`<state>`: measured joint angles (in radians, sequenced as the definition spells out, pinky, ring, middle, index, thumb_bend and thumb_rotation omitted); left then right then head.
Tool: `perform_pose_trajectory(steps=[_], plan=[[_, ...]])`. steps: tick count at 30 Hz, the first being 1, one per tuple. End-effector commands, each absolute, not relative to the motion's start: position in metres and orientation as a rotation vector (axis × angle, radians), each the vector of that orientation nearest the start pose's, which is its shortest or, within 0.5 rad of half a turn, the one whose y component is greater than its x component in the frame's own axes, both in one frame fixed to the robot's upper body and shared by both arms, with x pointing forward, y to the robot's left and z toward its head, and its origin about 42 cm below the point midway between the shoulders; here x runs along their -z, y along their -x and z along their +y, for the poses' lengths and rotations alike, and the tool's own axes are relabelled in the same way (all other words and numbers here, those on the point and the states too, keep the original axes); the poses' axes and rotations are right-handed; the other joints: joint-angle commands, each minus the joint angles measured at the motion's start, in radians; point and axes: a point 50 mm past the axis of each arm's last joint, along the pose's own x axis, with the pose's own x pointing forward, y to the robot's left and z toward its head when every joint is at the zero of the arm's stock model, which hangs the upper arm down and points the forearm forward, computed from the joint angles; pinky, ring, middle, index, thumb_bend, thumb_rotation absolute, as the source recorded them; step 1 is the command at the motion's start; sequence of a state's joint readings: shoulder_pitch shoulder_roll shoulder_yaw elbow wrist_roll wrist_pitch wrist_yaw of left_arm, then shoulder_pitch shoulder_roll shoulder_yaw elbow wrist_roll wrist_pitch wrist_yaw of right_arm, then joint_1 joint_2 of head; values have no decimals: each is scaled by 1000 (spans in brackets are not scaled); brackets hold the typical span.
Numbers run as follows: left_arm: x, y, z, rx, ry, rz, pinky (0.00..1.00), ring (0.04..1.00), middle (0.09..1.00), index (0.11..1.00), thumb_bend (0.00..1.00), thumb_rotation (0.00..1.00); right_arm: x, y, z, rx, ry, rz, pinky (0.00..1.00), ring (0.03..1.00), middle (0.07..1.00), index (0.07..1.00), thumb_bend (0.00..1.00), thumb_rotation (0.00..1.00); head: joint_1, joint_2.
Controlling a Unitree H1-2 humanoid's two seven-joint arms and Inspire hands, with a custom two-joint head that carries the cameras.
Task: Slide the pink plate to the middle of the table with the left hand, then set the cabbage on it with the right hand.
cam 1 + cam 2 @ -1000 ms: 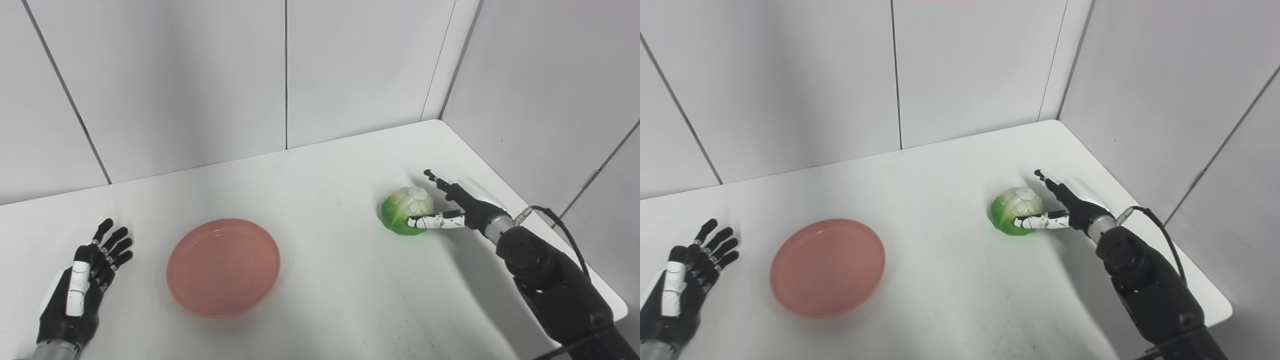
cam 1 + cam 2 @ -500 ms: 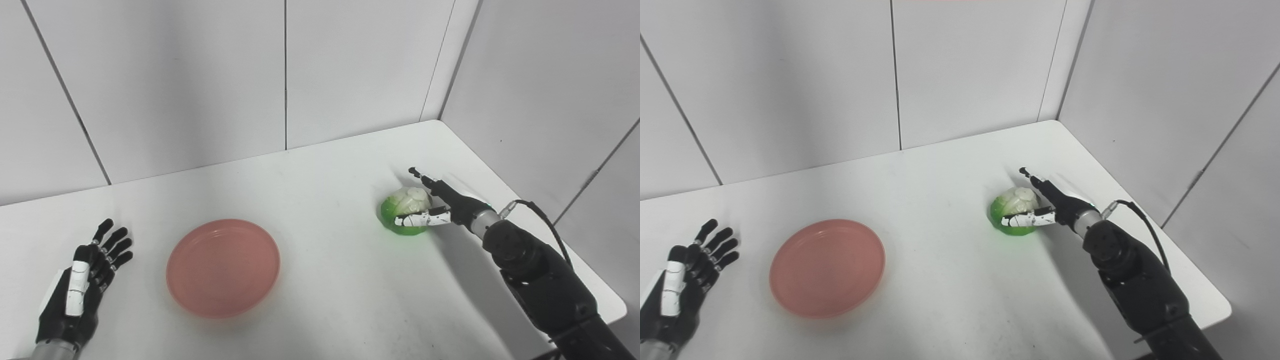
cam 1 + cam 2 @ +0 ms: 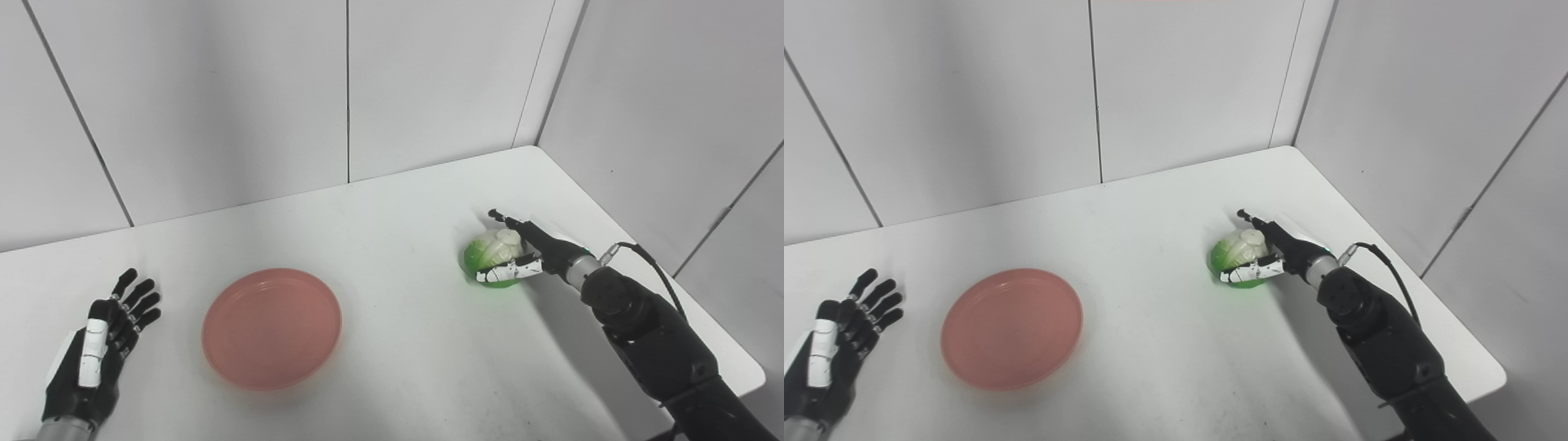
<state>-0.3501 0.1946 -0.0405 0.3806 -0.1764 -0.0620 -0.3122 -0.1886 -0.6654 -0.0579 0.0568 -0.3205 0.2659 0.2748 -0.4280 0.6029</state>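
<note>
On the white bench [image 3: 392, 202] there are two things: one pink plate and one cabbage. Two robot hands are also in view, one at each side.

At the far left, the left robot hand [image 3: 98, 352] rests near the front edge of the bench. Its fingers [image 3: 138, 300] are spread and straight, and it holds nothing. It is apart from the plate and does not touch it.

To the right of this hand lies the pink plate [image 3: 272, 326], flat on the bench, left of the middle. Nothing is in the plate; its inside is bare.

Further to the right, well apart from the plate, the cabbage [image 3: 493, 257] sits on the bench, near the right edge. It is green below and whitish on top.

The right robot hand [image 3: 533, 254] reaches the cabbage from the right side. The white thumb [image 3: 508, 273] lies against the front lower part of the cabbage, and a dark finger [image 3: 511, 222] goes over its top at the back, so the cabbage is between them. The hand is closing around it, but I cannot tell if the hold is firm. The cabbage seems to rest on the bench.
</note>
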Motion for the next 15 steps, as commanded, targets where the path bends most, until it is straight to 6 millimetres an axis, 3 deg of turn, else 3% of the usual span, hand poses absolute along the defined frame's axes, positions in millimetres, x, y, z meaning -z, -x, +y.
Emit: perform_pose_trajectory(steps=[1, 4, 6, 7, 8, 11, 15], plan=[[-100, -385, 239, 372, -65, 85, 901, 912, 925, 939, 852, 989, -210, -343, -432, -5, 953, 212, 880, 921, 916, 878, 1000, 329, 2, 1], [-102, -385, 238, 373, -60, 88, 903, 914, 926, 941, 853, 988, -208, -344, -431, 37, 1008, 161, 793, 828, 823, 788, 1000, 174, 2, 1], [-102, -385, 238, 378, -62, 87, 917, 924, 934, 949, 846, 992, -206, -345, -432, 58, 1025, 119, 644, 641, 655, 644, 876, 36, 3, 1], [-102, -386, 238, 380, -65, 86, 912, 922, 934, 951, 844, 997, -206, -345, -433, 64, 1028, 104, 568, 556, 559, 549, 671, 14, 3, 1], [-102, -386, 239, 380, -67, 85, 909, 922, 934, 952, 843, 1000, -206, -345, -433, 66, 1030, 96, 533, 516, 514, 505, 575, 4, 3, 1], [-102, -386, 237, 371, -68, 85, 904, 917, 931, 948, 851, 995, -206, -344, -433, 94, 1024, 55, 472, 464, 482, 493, 539, 0, 3, 1], [-101, -385, 237, 372, -78, 89, 910, 916, 932, 950, 850, 1000, -207, -344, -432, 91, 1018, 39, 463, 457, 472, 493, 530, 0, 9, 2]])
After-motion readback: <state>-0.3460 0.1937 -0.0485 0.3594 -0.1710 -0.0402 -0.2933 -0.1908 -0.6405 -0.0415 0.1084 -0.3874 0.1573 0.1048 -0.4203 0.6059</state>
